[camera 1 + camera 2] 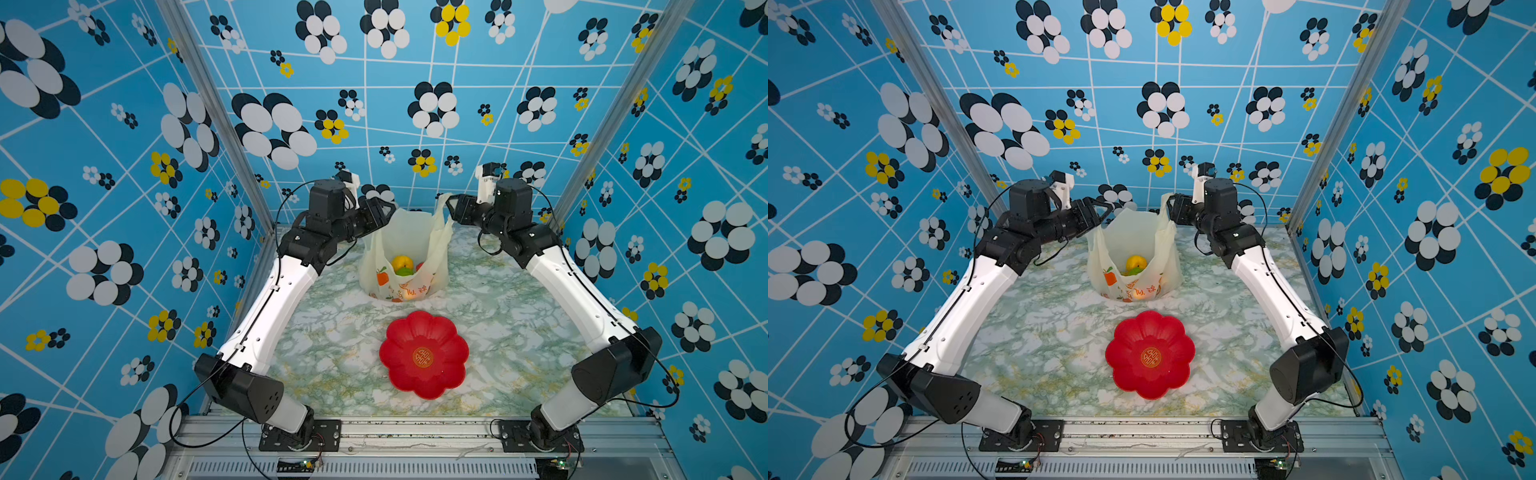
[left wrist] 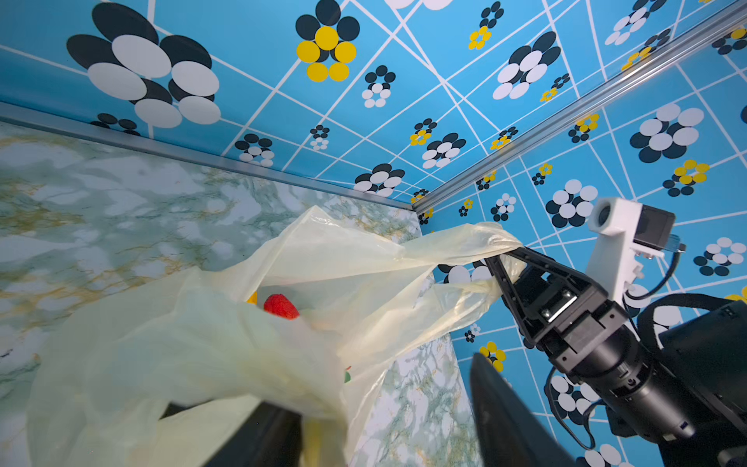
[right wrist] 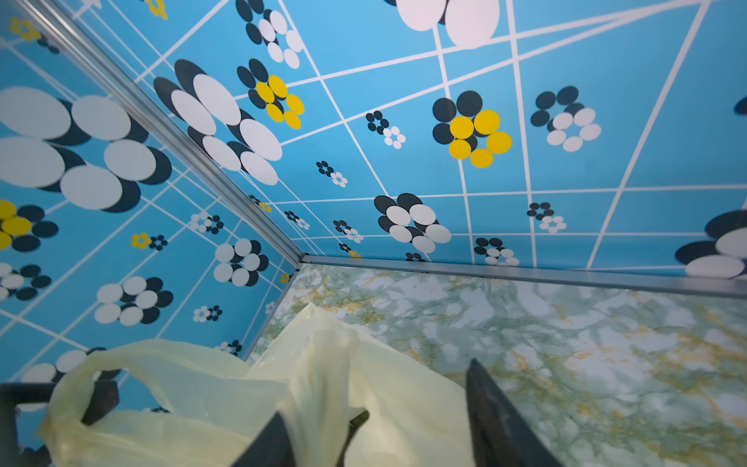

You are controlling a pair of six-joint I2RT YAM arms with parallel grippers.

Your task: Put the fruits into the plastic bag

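Observation:
The plastic bag (image 1: pixel 405 237) (image 1: pixel 1131 239) stands open and upright at the back middle of the table. Inside it I see fruits: a yellow-orange mango (image 1: pixel 402 262) (image 1: pixel 1136 262), a green round fruit (image 1: pixel 404 272) and a red-tinted one (image 2: pixel 281 306). My left gripper (image 1: pixel 384 208) (image 2: pixel 384 428) is at the bag's left handle, open, with bag film draped over one finger. My right gripper (image 1: pixel 451 203) (image 3: pixel 384 428) is at the right handle, jaws also wide apart, and the handle loop (image 2: pixel 477 238) hangs over its fingers.
A red flower-shaped plate (image 1: pixel 399 332) (image 1: pixel 1125 332) lies in front of the bag with no fruit on it. The patterned blue back wall (image 1: pixel 415 124) rises close behind both grippers. The marbled tabletop (image 1: pixel 332 332) stretches to either side of the plate.

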